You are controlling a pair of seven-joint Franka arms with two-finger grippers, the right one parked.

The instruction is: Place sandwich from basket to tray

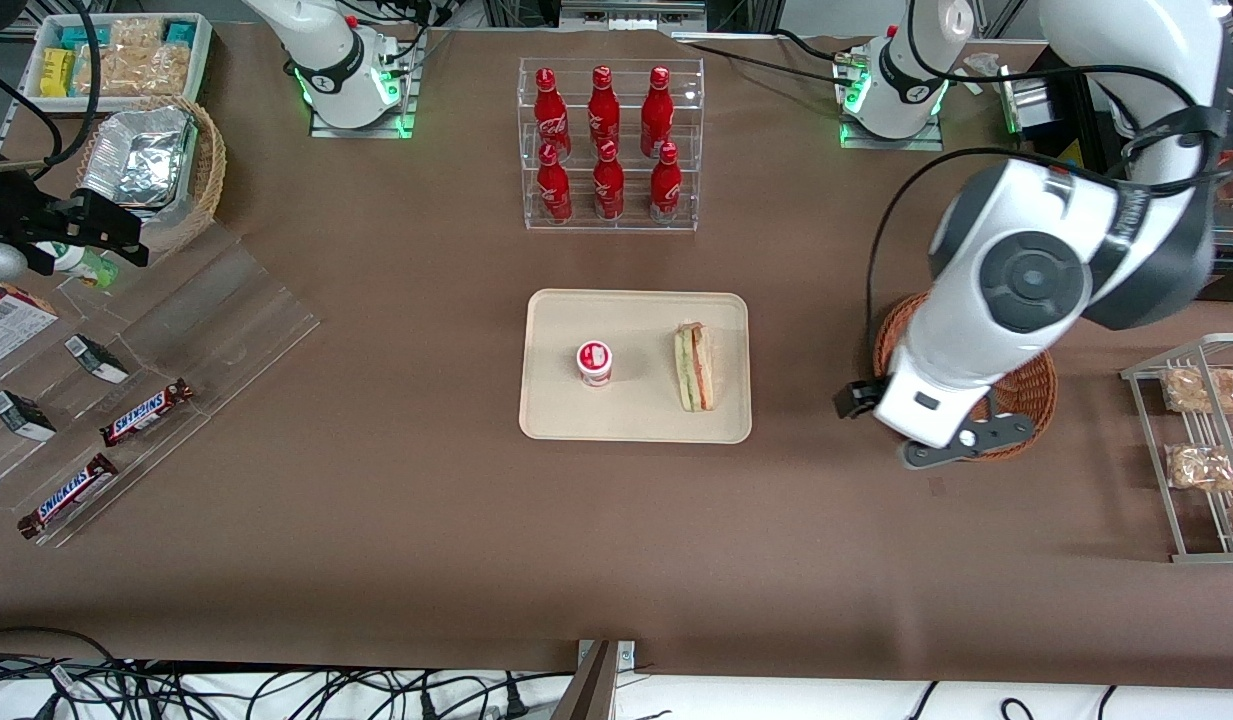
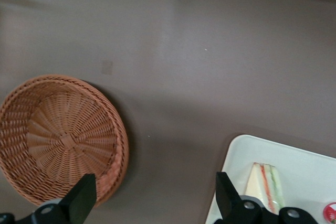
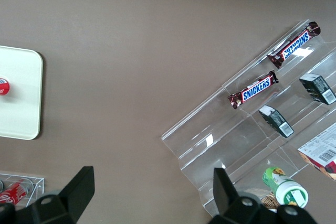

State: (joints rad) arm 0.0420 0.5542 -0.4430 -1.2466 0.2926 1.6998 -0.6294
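The sandwich [image 1: 695, 366] [image 2: 265, 184], a wrapped wedge with green and pink filling, lies on the cream tray [image 1: 636, 415] [image 2: 299, 161] at the edge nearest the working arm. The reddish-brown woven basket [image 1: 1026, 395] [image 2: 58, 135] stands beside the tray toward the working arm's end, and its inside is empty. In the front view the arm's wrist covers much of the basket. My left gripper [image 2: 155, 198] hangs open above the bare table between basket and tray, with nothing between its fingers.
A small cup with a red and white lid [image 1: 594, 362] stands on the tray. A clear rack of red bottles [image 1: 609, 140] is farther from the camera. A wire rack of snack packs [image 1: 1201, 450] and a stepped display with Snickers bars [image 1: 146, 412] stand at the table's two ends.
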